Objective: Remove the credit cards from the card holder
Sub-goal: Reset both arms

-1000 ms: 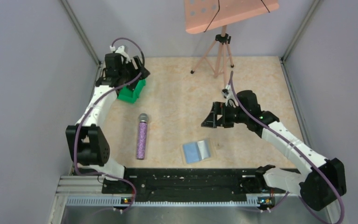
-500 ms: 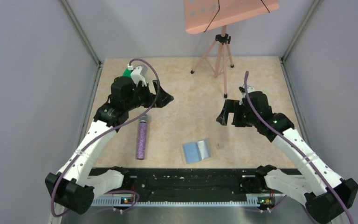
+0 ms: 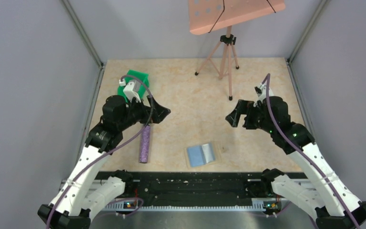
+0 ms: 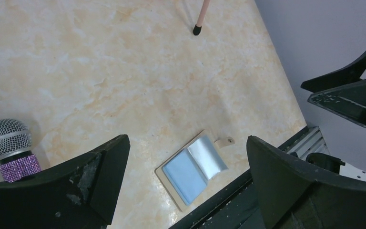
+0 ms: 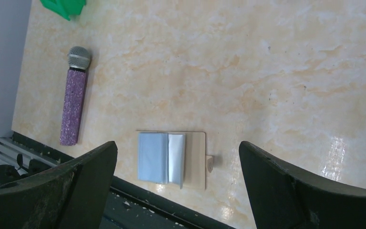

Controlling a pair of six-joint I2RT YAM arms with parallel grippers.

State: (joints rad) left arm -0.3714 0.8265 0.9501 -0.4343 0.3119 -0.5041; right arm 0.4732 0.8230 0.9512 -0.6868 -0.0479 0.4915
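Beige-rimmed, one card holder lies flat on my table, near its front edge. One purple microphone, one green bin. Left gripper and right gripper gape wide above, holding nothing.

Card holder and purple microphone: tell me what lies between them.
Nothing: only bare tabletop separates the card holder from the microphone. This shows most clearly in the right wrist view.

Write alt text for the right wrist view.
An open card holder, blue and grey panels up, lies on the table, framed by the open right claw. A purple microphone lies to its left, a green bin at top left.
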